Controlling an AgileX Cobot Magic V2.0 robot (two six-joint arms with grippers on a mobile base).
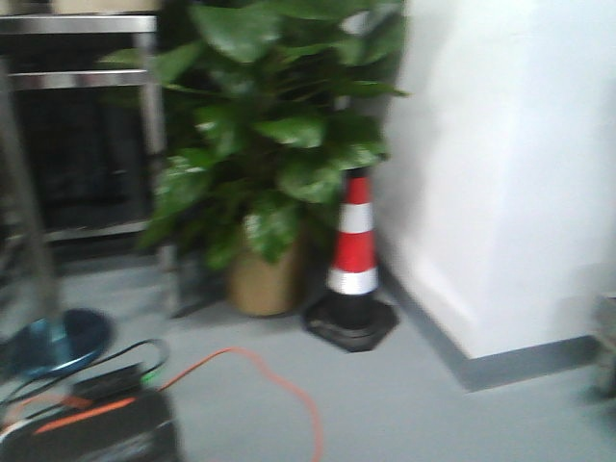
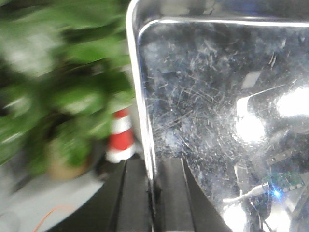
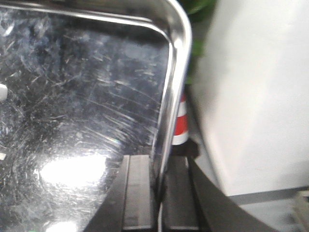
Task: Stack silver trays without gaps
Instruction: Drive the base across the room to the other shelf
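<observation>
Indoor lab-type room: grey floor (image 1: 433, 414), steel rack (image 1: 87, 77), red-white traffic cone (image 1: 354, 255), potted plant (image 1: 274, 125), orange cable (image 1: 284, 385) on the floor.

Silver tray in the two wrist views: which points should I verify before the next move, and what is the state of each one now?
1. Is the left gripper shut on the silver tray rim: ok.
2. Is the right gripper shut on a tray rim: ok.
3. Tray held level: cannot tell.
4. Other trays to stack onto in view: not ok, none visible.
5. Floor ahead free: not ok; the plant, the traffic cone and the orange cable are in front.
6. Pictures sharp enough to judge: not ok, blurred.
</observation>
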